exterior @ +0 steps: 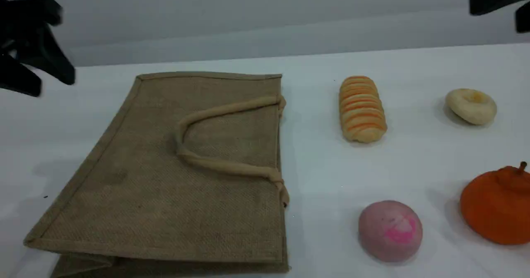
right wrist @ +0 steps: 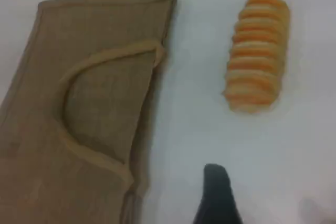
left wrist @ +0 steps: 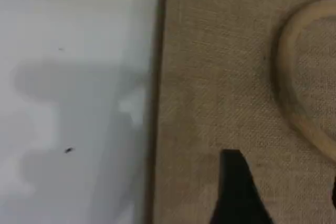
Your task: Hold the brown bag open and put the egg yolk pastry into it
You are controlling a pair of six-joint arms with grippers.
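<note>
With left pincer [exterior: 43, 83] and right pincer [exterior: 495, 15] both released and empty, the brown bag [exterior: 165, 178] lies flat at 9 o'clock and the egg yolk pastry [exterior: 470, 105] sits at 2 o'clock, so pinching both layers could keep its mouth shut.

Scene view slants across the table [exterior: 314, 166]; both wrist views look down, sharing the brown bag [left wrist: 215, 77].

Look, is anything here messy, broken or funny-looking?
Nothing is spilled or broken. The only odd bit: the brown bag lies flat on the table, skewed, its mouth shut, with a handle flopped across it. The egg yolk pastry sits whole, well away from it.
</note>
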